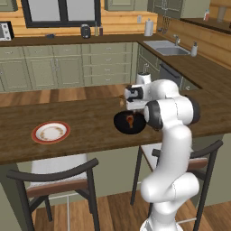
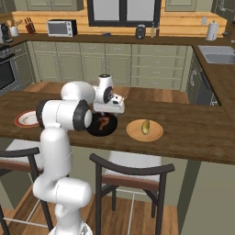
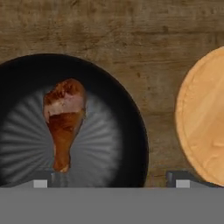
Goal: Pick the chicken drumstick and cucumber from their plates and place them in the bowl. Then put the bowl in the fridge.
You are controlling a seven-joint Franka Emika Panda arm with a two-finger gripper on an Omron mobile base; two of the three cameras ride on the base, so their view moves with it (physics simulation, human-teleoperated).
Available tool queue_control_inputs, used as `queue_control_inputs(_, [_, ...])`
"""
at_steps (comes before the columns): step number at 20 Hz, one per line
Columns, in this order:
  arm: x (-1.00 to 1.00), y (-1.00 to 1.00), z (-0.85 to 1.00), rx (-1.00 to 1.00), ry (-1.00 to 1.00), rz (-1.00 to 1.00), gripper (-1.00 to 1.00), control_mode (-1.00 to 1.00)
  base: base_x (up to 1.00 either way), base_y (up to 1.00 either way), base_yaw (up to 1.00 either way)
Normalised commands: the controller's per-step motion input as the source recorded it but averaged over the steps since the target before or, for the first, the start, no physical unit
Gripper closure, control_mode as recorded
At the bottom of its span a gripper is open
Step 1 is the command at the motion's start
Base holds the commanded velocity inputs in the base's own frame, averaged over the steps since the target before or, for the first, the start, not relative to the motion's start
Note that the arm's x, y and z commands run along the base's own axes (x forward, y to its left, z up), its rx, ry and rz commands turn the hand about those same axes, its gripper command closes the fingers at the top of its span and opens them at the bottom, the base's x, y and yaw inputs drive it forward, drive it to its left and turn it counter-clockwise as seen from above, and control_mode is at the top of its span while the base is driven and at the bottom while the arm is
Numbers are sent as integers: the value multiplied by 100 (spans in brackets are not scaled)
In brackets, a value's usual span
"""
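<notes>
Two-finger dark gripper (image 3: 111, 183) spread wide and holding nothing, one fingertip low over the bowl's edge, the other toward the neighbouring plate. Directly below, in the hand view: small reddish-brown chicken drumstick (image 3: 64, 118) lying inside the round glossy black bowl (image 3: 127, 109), narrow bone end toward the fingers. Just beside the bowl, on the dark wooden counter (image 2: 193, 128): flat orange-yellow round plate (image 2: 135, 131) carrying the short pale green cucumber (image 2: 145, 126). Further off along the counter, well apart: red-rimmed cream-centred plate (image 1: 50, 132), bare.

Likely next: across to the cucumber. Risks from here:
- Rolling away of the cylinder under closing fingers if gripped across the curve off-centre.
- Nudging the bowl sideways, since plate and bowl sit so close.
- Dropping the cucumber onto the bowl's rim, not inside, and tipping it.
</notes>
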Motion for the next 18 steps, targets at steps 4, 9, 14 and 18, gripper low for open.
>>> queue_control_inputs(4, [-59, -78, 18, -11, -32, 7, -100, -100, 0, 0, 0])
queue_control_inputs(9, [-50, -88, 14, -2, -28, 2, -100, -100, 0, 0, 0])
queue_control_inputs(14, [2, -84, 66, 3, 8, 7, -100, -100, 0, 0, 0])
queue_control_inputs(18, [7, -17, -16, 0, 5, 1, -100, -100, 0, 0, 0])
